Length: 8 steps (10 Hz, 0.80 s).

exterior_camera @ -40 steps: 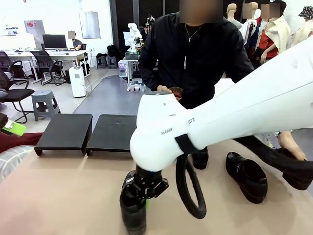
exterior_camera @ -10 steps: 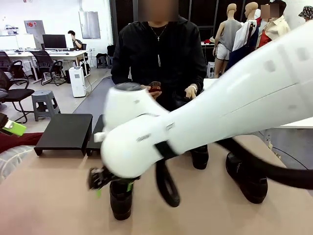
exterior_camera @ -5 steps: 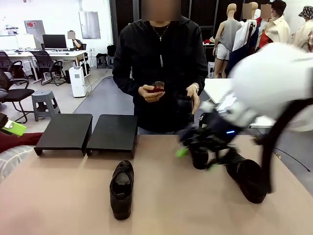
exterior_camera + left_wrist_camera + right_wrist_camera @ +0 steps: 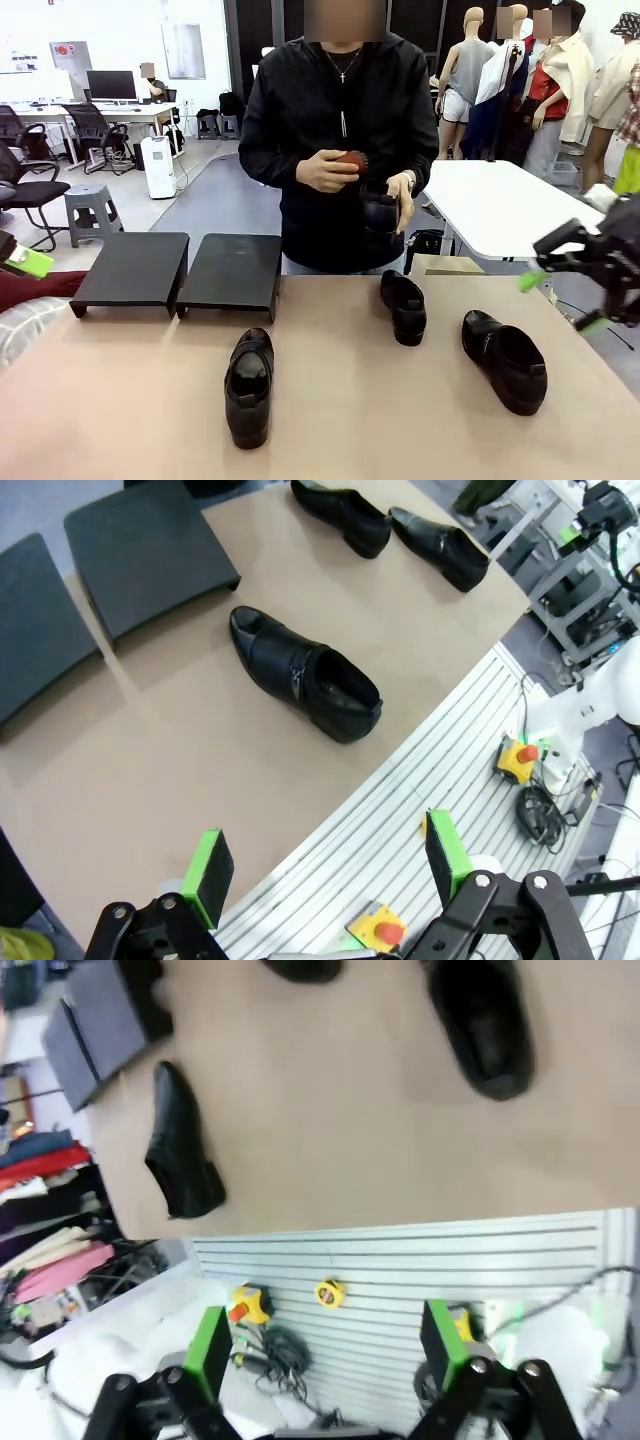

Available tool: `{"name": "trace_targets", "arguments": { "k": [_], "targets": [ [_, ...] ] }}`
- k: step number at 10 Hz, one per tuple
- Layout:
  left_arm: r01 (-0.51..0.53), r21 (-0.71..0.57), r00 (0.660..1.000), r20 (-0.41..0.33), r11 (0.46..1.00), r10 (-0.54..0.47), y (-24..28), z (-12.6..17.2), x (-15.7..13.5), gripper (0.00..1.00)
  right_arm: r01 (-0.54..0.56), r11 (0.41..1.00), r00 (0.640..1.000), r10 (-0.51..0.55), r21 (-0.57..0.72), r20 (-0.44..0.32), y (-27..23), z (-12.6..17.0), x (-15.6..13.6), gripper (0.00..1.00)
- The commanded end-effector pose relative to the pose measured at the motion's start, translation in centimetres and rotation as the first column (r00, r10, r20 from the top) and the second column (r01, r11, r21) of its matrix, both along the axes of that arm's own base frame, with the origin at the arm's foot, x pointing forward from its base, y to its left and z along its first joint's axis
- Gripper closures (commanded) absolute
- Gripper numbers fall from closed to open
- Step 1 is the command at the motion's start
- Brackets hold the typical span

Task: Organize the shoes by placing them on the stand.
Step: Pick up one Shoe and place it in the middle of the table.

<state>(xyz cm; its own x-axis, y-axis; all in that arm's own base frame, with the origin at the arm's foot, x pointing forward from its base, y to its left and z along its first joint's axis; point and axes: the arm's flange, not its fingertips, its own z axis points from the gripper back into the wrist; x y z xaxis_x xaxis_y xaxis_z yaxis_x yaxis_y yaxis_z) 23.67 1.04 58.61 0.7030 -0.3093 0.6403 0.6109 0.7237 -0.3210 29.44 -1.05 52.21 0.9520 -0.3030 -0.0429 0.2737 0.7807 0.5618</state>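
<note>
Beige table (image 4: 350, 420): the lone shoe (image 4: 249, 385) lies near the bare stand (image 4: 135, 268), long axis pointing at its right panel, nearer the left hand (image 4: 327, 860) than the right hand (image 4: 322, 1340); both gape wide, empty.

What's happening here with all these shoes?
The shoes belong on the black stand, which holds none yet. Three lie on the table: the near shoe in the middle, the far shoe and the right-hand shoe further right. The person holds a fourth shoe at chest height. The right gripper hangs open off the table's right edge; the left gripper is open too, both empty.
</note>
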Motion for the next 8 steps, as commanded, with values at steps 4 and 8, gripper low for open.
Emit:
{"name": "trace_targets", "arguments": {
  "k": [4, 8],
  "targets": [
    [0.020, -0.015, 1.000, 0.008, 1.000, -0.020, 0.11, 0.02, 0.16, 0.00, -0.086, 0.995, 0.996, 0.085, 0.051, 0.028, -2.81, -1.52, -0.12, 0.00],
    [0.020, -0.015, 1.000, 0.008, 1.000, -0.020, 0.11, 0.02, 0.16, 0.00, -0.086, 0.995, 0.996, 0.085, 0.051, 0.028, -2.81, -1.52, -0.12, 0.00]
  ]
}}
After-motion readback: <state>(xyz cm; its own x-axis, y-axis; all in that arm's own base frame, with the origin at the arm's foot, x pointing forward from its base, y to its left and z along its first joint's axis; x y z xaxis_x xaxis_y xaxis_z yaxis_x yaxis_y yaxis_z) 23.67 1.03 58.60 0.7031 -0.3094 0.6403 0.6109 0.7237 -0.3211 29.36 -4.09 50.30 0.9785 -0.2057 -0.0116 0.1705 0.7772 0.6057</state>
